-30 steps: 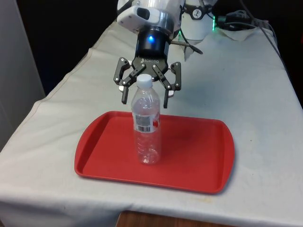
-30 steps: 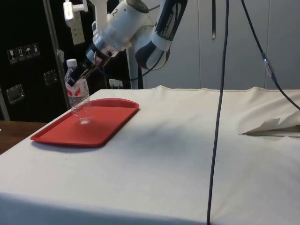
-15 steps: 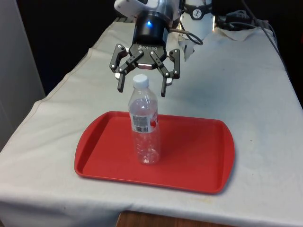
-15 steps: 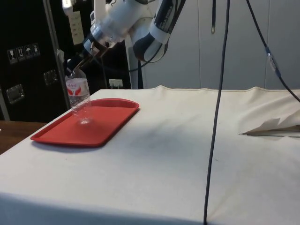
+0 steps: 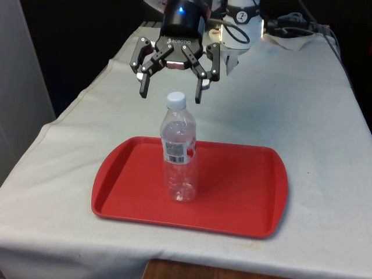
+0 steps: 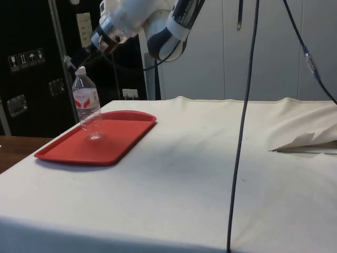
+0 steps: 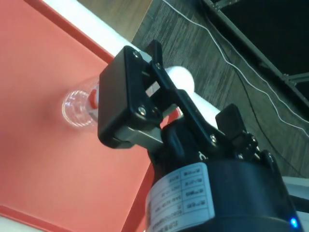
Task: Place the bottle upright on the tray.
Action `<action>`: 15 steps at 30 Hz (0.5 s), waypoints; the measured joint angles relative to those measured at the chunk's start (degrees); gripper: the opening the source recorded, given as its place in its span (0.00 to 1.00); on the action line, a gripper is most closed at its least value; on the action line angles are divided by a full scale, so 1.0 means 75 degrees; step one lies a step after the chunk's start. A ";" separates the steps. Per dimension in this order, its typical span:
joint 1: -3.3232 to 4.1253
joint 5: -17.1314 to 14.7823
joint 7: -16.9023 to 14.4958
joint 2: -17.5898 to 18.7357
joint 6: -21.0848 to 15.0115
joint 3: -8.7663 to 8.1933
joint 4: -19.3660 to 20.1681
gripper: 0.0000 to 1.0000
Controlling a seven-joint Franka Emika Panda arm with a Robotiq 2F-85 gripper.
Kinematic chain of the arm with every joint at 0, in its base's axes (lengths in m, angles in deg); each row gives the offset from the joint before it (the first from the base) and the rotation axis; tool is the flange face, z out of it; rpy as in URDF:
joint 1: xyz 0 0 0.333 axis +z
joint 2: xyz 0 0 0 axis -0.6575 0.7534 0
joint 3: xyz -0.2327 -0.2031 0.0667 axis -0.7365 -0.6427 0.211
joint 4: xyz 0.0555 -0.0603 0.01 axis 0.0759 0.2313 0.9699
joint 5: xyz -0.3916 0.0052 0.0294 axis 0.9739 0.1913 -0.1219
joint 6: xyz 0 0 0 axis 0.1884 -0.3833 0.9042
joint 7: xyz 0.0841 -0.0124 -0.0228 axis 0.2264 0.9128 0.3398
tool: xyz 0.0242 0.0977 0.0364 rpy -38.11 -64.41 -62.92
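Bottle [image 5: 178, 156] stood upright on the red tray [image 5: 238, 197], toward the front view's left half, white cap on. Gripper [image 5: 170, 96] hung just above and behind the cap, fingers [image 5: 143, 87] spread apart, touching nothing. Tray sat on the white cloth [image 5: 302, 116] near the table's front edge.

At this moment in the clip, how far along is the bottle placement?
Done, by the look of it: the bottle stands upright on the red tray, cap up, nothing touching it. In hand: the hand hangs open above and behind the cap, clear of the bottle. Left: at most pulling the arm away; the side view also shows the bottle standing free on the tray.
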 measured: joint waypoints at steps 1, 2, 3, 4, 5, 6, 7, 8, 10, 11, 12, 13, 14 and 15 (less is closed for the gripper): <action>0.0000 0.0000 0.0000 -0.0023 0.0008 0.0000 0.0000 1.00; 0.0000 -0.0008 0.0000 -0.0046 0.0008 0.0000 0.0000 1.00; 0.0000 -0.0008 0.0000 -0.0069 0.0015 0.0000 -0.0008 1.00; 0.0000 -0.0015 0.0000 -0.0084 0.0015 0.0000 -0.0008 1.00; 0.0000 -0.0023 0.0000 -0.0107 0.0015 0.0000 -0.0008 1.00; 0.0000 -0.0023 0.0000 -0.0107 0.0015 0.0000 -0.0008 1.00; 0.0000 -0.0038 0.0000 -0.0153 0.0023 0.0000 -0.0008 1.00; 0.0000 -0.0038 0.0000 -0.0153 0.0023 0.0000 -0.0008 1.00; 0.0008 -0.0046 0.0000 -0.0222 0.0031 -0.0008 -0.0008 1.00; 0.0008 -0.0053 0.0000 -0.0244 0.0038 -0.0008 -0.0008 1.00; 0.0008 -0.0061 0.0000 -0.0267 0.0038 -0.0008 -0.0015 1.00; 0.0008 -0.0069 0.0000 -0.0290 0.0038 -0.0008 -0.0015 1.00; 0.0008 -0.0069 0.0000 -0.0290 0.0038 -0.0008 -0.0015 1.00; 0.0008 -0.0076 0.0000 -0.0321 0.0046 -0.0008 -0.0015 1.00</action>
